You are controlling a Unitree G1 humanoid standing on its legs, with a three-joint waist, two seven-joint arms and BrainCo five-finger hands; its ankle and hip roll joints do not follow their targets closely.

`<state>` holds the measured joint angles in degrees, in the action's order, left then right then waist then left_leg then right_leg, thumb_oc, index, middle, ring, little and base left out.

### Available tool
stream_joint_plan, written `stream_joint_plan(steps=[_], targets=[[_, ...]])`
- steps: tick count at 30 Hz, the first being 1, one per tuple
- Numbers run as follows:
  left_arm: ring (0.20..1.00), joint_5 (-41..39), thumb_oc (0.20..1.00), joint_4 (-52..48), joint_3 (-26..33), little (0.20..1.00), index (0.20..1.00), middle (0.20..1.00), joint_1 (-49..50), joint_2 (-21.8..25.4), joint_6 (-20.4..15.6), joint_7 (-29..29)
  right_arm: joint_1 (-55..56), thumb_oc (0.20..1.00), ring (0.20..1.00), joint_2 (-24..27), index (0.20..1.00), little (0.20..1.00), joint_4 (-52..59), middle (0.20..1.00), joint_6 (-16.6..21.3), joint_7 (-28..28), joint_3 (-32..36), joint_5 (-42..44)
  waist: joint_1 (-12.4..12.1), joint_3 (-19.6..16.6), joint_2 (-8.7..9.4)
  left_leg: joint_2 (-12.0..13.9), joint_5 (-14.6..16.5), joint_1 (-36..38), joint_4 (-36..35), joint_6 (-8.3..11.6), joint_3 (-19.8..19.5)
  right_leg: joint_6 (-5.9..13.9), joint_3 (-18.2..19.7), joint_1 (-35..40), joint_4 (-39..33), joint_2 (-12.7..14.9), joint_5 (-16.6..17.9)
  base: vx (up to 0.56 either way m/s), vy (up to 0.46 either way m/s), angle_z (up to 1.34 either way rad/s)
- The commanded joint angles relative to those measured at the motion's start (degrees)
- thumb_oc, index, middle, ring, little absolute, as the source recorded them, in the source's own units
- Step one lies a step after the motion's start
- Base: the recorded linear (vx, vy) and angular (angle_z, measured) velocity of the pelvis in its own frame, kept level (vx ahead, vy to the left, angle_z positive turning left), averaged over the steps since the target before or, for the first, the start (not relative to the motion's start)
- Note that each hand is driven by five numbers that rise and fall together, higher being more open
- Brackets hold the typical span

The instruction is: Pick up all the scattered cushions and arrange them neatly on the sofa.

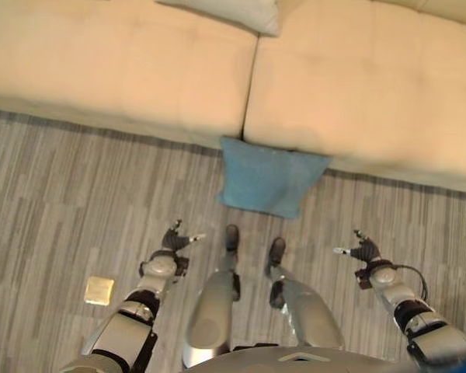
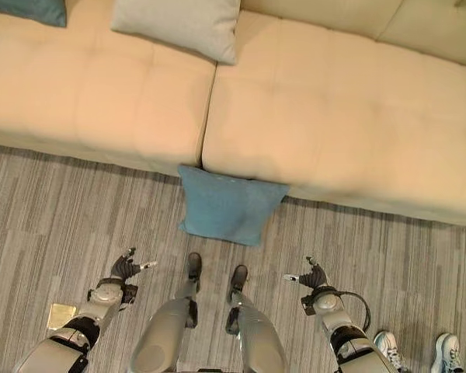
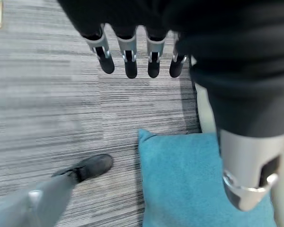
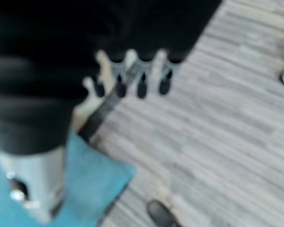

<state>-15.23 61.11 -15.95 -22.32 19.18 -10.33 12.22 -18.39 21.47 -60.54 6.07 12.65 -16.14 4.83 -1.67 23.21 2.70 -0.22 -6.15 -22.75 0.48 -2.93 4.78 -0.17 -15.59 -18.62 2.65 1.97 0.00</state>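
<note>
Cushion (image 1: 270, 184), blue, leans on the floor against the sofa (image 1: 124, 78) front, between my hands. I judge it soft and light, so I'd pinch both side edges. Left hand (image 1: 173, 239) and right hand (image 1: 363, 249) hang released, empty. Right eye view adds a grey cushion (image 2: 182, 25) already on the seat and a person's shoes (image 2: 419, 350).
</note>
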Motion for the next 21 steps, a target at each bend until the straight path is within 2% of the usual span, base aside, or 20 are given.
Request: stream_joint_plan(steps=[1,2,3,4,8,9,10,12,14,17,18,20,21], targets=[[1.000,-2.9,1.000,-1.4,-0.5,1.000,1.000,1.000,-2.4,0.9,-2.6,3.7,-1.0,1.000,1.000,3.0,1.000,1.000,2.5,1.000,1.4,4.3,-0.8,2.5,1.1,0.1,0.06,-2.0,10.1,-3.3,7.8,0.63,-1.8,3.53,2.5,-3.0,2.0,3.5,-2.2,-0.04,0.017,0.13],[1.000,-3.5,1.000,-1.9,-0.5,1.000,1.000,1.000,-3.7,1.1,-3.3,4.9,-2.3,1.000,1.000,3.2,1.000,1.000,2.9,1.000,1.7,5.7,-0.6,2.7,1.4,0.7,-0.26,-2.0,10.0,-4.9,7.9,0.64,-1.8,3.46,2.6,-4.9,2.9,3.6,-2.3,-0.05,0.027,0.10],[1.000,-5.6,1.000,-2.8,-1.0,1.000,1.000,1.000,-7.0,1.4,-4.4,7.1,-5.3,1.000,1.000,3.8,1.000,1.000,4.0,1.000,2.3,8.5,-0.6,3.1,2.0,2.0,-0.81,-2.0,9.6,-9.4,9.5,0.66,-2.0,3.43,2.6,-9.8,5.2,3.9,-2.4,-0.05,0.027,0.03],[1.000,-5.6,1.000,-2.8,-1.0,1.000,1.000,1.000,-7.0,1.4,-4.4,7.1,-5.3,1.000,1.000,3.8,1.000,1.000,4.0,1.000,2.3,8.5,-0.6,3.1,2.0,2.0,-0.80,-2.0,9.6,-9.4,9.5,0.66,-1.9,3.43,2.6,-9.8,5.2,3.9,-2.4,-0.05,0.042,0.01],[1.000,-8.9,1.000,-3.4,-1.6,1.000,1.000,1.000,-14.9,3.1,-6.0,10.4,-12.4,1.000,1.000,6.0,1.000,1.000,6.6,1.000,4.0,14.3,0.8,5.1,3.2,4.2,-1.72,-2.0,10.0,-19.3,13.9,0.27,-2.1,3.10,3.7,-20.3,10.6,4.7,-3.2,-0.04,0.067,0.05],[1.000,-10.5,1.000,-3.3,-2.0,1.000,1.000,1.000,-20.1,5.2,-6.3,11.3,-17.1,1.000,1.000,6.9,1.000,1.000,7.9,1.000,5.5,16.2,1.7,8.3,4.1,4.6,-2.01,-2.0,10.6,-26.1,17.7,-0.40,-2.3,2.93,4.2,-27.4,14.9,5.1,-3.5,-0.01,0.068,0.08],[1.000,-10.5,1.000,-3.3,-2.0,1.000,1.000,1.000,-20.1,5.2,-6.3,11.3,-17.0,1.000,1.000,6.9,1.000,1.000,7.8,1.000,5.5,16.2,1.7,8.4,4.0,5.1,-1.95,-1.9,10.9,-25.2,17.5,-0.24,-2.3,3.12,4.4,-26.7,14.8,5.0,-3.7,-0.01,0.083,0.06],[1.000,-12.1,1.000,-2.4,-2.7,1.000,1.000,1.000,-27.1,6.7,-6.5,12.0,-22.1,1.000,1.000,7.2,1.000,1.000,9.0,1.000,8.3,17.5,3.1,13.4,4.8,5.5,-2.17,-2.1,11.6,-31.8,21.0,-0.85,-2.5,3.07,4.8,-33.2,18.2,5.5,-4.2,0.03,0.078,0.12],[1.000,-13.2,1.000,-1.8,-3.1,1.000,1.000,1.000,-31.5,7.6,-6.7,12.6,-25.2,1.000,1.000,7.4,1.000,1.000,10.2,1.000,9.4,18.6,3.3,15.4,5.3,5.6,-2.21,-2.2,12.0,-35.4,21.7,-0.92,-2.6,3.20,4.9,-36.8,19.4,5.8,-4.5,0.04,0.062,0.02],[1.000,-14.6,1.000,1.0,-4.1,1.000,1.000,1.000,-38.2,9.3,-6.8,12.9,-29.5,1.000,1.000,8.0,1.000,1.000,10.2,1.000,10.6,19.6,3.0,17.2,6.1,5.7,-2.06,-2.4,12.2,-39.8,22.4,-1.00,-2.8,3.67,5.6,-41.7,20.9,6.2,-4.7,0.03,0.042,0.02],[1.000,-14.6,1.000,1.1,-4.1,1.000,1.000,1.000,-38.2,9.2,-6.8,12.9,-29.4,1.000,1.000,8.0,1.000,1.000,10.2,1.000,10.6,19.6,3.0,17.3,6.1,6.0,-1.97,-2.4,12.5,-38.9,22.0,-0.80,-2.9,3.95,5.8,-40.9,20.6,6.1,-4.8,0.05,0.038,0.04],[1.000,-15.9,1.000,2.0,-5.0,1.000,1.000,1.000,-43.2,10.6,-6.9,12.7,-33.0,1.000,1.000,8.9,1.000,1.000,10.1,1.000,11.3,19.8,2.3,18.0,6.7,5.5,-2.06,-2.7,12.4,-44.0,23.4,-0.99,-3.1,3.86,6.1,-46.2,22.5,6.7,-5.1,0.06,0.037,0.05],[1.000,-15.9,1.000,2.1,-5.0,1.000,1.000,1.000,-43.1,10.5,-6.9,12.7,-32.9,1.000,1.000,8.9,1.000,1.000,10.1,1.000,11.3,19.8,2.3,18.0,6.6,5.8,-1.96,-2.7,12.6,-43.0,23.0,-0.77,-3.2,4.15,6.3,-45.3,22.2,6.6,-5.3,0.07,0.060,0.04]])
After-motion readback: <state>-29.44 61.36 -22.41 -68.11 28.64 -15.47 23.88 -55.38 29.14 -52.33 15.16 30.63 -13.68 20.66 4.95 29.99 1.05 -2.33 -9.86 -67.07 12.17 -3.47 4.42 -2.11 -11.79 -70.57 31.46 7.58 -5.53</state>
